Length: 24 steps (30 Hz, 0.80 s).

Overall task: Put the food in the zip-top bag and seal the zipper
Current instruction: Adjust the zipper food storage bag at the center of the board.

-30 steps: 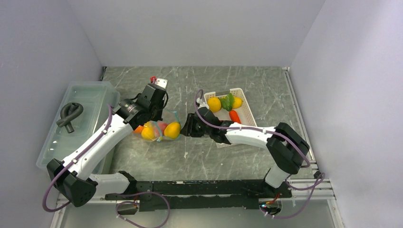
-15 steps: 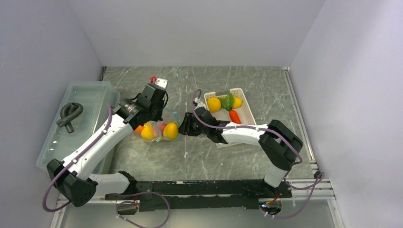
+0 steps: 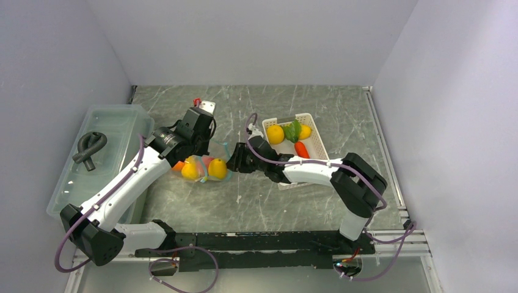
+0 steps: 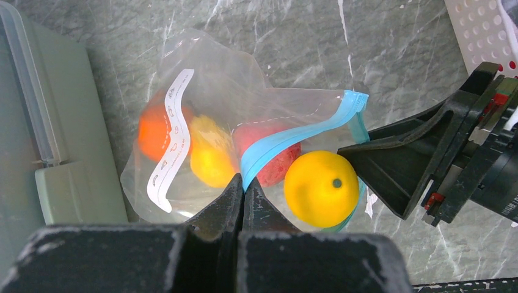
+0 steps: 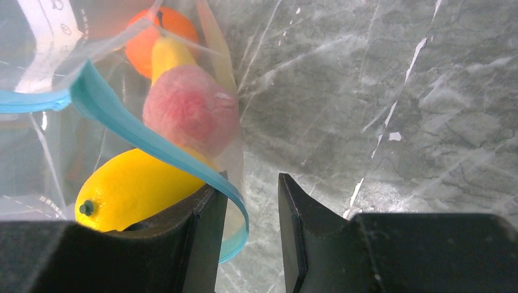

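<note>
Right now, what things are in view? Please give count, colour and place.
zip-top bag: 1, clear, on the table
zipper: 1, teal-blue, bag's mouth, open
orange fruit: 1, orange, in the bag
yellow fruit: 1, yellow, in the bag
red piece: 1, red, in the bag
lemon: 1, yellow, at the bag's mouth
basket: 1, white, right of the bag
basket fruits: 2, yellow, in the basket
leafy piece: 1, green, between them
carrot: 1, orange-red, in the basket
bin: 1, translucent, far left
hose: 1, dark, at the bin
left gripper: 1, black, shut on the zipper
right gripper: 1, black, open, beside the lemon
</note>
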Each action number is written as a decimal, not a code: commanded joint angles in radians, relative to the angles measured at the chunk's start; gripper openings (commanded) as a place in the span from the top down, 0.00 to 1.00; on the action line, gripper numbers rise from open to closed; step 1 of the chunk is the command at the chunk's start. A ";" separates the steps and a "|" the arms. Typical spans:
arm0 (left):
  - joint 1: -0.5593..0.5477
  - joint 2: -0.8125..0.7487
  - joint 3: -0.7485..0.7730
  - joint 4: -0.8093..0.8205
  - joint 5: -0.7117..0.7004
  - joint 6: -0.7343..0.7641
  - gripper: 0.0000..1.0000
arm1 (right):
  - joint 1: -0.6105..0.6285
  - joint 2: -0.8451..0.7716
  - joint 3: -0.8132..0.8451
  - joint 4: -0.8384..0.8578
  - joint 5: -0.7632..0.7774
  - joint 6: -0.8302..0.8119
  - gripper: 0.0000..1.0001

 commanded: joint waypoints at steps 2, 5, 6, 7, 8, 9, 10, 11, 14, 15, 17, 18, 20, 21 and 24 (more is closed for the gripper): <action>0.004 -0.030 0.013 0.028 0.011 0.009 1.00 | 0.002 -0.091 0.059 -0.035 0.000 0.006 0.61; 0.003 -0.031 0.029 0.013 0.021 0.004 1.00 | 0.002 -0.127 0.073 -0.080 0.000 0.006 0.61; 0.003 -0.034 0.030 0.014 0.022 0.005 1.00 | 0.002 -0.135 0.074 -0.089 0.000 0.006 0.61; 0.003 -0.037 0.030 0.016 0.021 0.006 1.00 | 0.002 -0.142 0.071 -0.090 0.000 0.006 0.61; 0.003 -0.039 0.030 0.014 0.016 0.005 1.00 | 0.002 -0.145 0.069 -0.089 0.000 0.006 0.61; 0.003 -0.040 0.031 0.011 0.011 0.004 1.00 | 0.002 -0.144 0.071 -0.090 0.000 0.006 0.61; 0.003 -0.042 0.031 0.010 0.008 0.003 1.00 | 0.002 -0.140 0.075 -0.093 0.000 0.006 0.61; 0.003 -0.043 0.030 0.012 0.008 0.004 1.00 | 0.002 -0.133 0.081 -0.104 0.000 0.006 0.61; 0.003 -0.044 0.027 0.017 0.012 0.004 1.00 | 0.002 -0.110 0.084 -0.101 0.000 0.006 0.61; 0.003 -0.043 0.026 0.019 0.013 0.004 1.00 | 0.001 -0.103 0.085 -0.101 0.000 0.006 0.61; 0.003 -0.041 0.024 0.021 0.017 0.005 1.00 | 0.003 -0.090 0.088 -0.101 0.000 0.006 0.61; 0.003 -0.042 0.022 0.023 0.018 0.005 1.00 | 0.003 -0.083 0.091 -0.105 0.000 0.006 0.61; 0.003 -0.044 0.020 0.024 0.022 0.006 1.00 | 0.003 -0.073 0.094 -0.105 0.000 0.006 0.61; 0.003 -0.046 0.019 0.026 0.024 0.006 1.00 | 0.003 -0.069 0.096 -0.106 0.000 0.006 0.61; 0.003 -0.050 0.016 0.030 0.030 0.006 1.00 | 0.003 -0.050 0.110 -0.120 0.000 0.006 0.61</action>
